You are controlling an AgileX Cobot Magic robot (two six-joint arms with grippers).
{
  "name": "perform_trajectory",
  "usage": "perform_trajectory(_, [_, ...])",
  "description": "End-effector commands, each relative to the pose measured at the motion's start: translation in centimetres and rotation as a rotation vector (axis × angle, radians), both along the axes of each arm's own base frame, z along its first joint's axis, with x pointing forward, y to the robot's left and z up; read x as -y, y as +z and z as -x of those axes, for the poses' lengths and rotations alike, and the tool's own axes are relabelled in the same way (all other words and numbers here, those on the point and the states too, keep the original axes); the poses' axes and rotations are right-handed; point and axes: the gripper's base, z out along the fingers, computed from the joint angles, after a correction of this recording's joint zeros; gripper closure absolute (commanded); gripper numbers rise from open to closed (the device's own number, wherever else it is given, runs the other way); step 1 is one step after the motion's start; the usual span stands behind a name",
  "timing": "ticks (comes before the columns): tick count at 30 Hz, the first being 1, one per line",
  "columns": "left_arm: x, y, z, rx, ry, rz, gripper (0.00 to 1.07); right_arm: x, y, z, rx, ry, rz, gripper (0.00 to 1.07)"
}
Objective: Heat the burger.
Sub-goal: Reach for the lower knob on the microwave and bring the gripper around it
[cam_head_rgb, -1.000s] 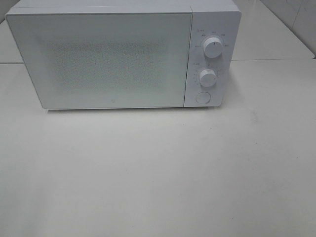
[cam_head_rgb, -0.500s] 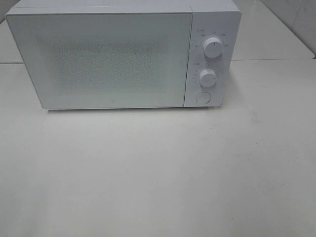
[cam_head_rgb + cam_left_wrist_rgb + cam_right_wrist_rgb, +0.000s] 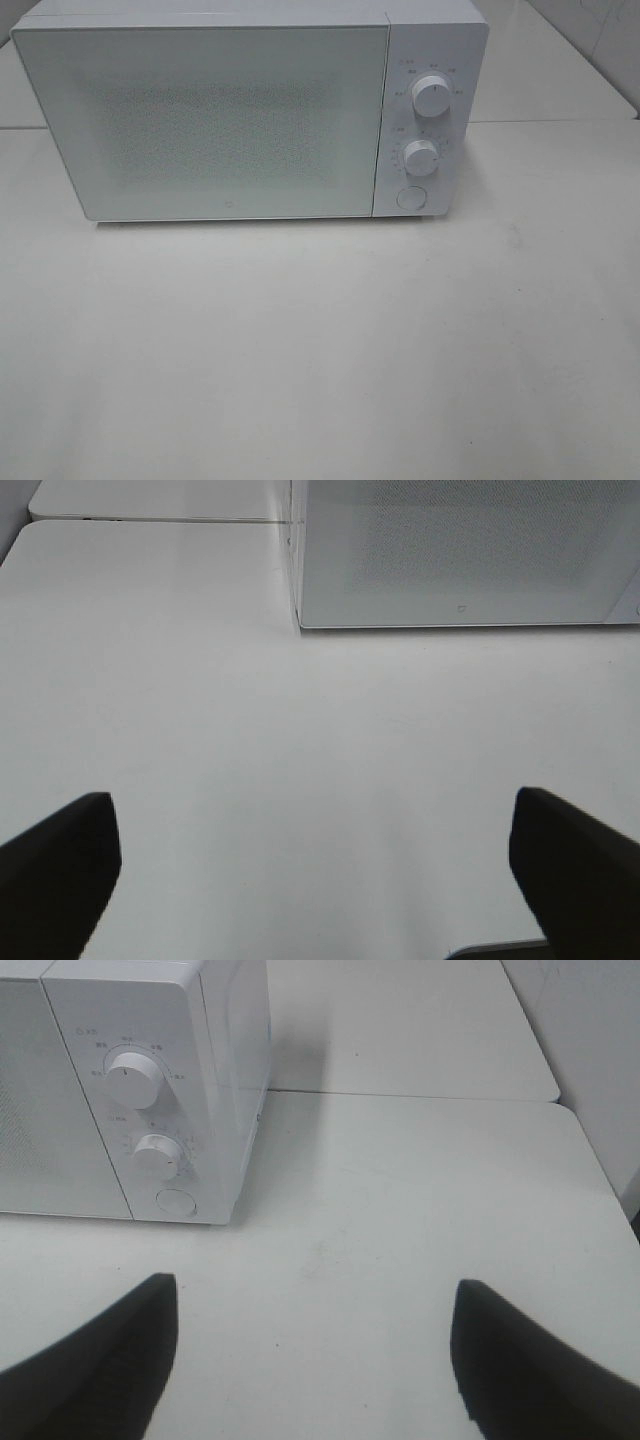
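Observation:
The burger is out of view in every frame. A white microwave (image 3: 230, 110) stands at the back of the table with its door (image 3: 215, 120) shut; through the dotted window I cannot make out anything inside. Its two dials (image 3: 431, 96) (image 3: 421, 158) and a round button (image 3: 411, 198) are on its right panel. My left gripper (image 3: 315, 855) is open over bare table in front of the microwave's (image 3: 460, 550) left corner. My right gripper (image 3: 312, 1345) is open over bare table near the control panel (image 3: 140, 1110). Neither arm shows in the exterior view.
The white tabletop (image 3: 320, 350) stretches in front of the microwave. A seam to a second table (image 3: 400, 1030) runs behind it on the right, and that table's edge (image 3: 590, 1150) is on the far right.

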Motion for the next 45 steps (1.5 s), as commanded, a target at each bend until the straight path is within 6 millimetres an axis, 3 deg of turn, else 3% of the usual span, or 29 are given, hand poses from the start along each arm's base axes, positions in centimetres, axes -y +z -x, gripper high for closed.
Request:
perform_trajectory(1, [0.0, 0.0, 0.3, 0.03, 0.001, 0.005, 0.09, 0.0, 0.1, -1.1, 0.014, -0.004, 0.003, 0.32])
perform_trajectory(12, [0.0, 0.0, 0.3, 0.03, 0.001, 0.005, 0.09, -0.4, -0.8, -5.9, 0.054, -0.003, -0.028, 0.32])
perform_trajectory(19, [0.0, 0.0, 0.3, 0.03, 0.001, 0.005, 0.09, -0.7, -2.7, -9.0, 0.138, 0.007, -0.051, 0.32])
perform_trajectory(31, [0.0, 0.0, 0.3, 0.03, 0.001, 0.005, 0.09, -1.0, -7.3, -10.9, 0.281, 0.047, 0.005, 0.32])
perform_trajectory(42, [0.0, 0.0, 0.3, 0.03, 0.001, 0.005, 0.09, 0.5, -10.7, -11.3, 0.345, -0.128, 0.023, 0.32])
perform_trajectory(45, [0.0, 0.0, 0.3, 0.03, 0.001, 0.005, 0.09, 0.0, -11.6, -11.4, 0.33, -0.127, 0.025, 0.32])
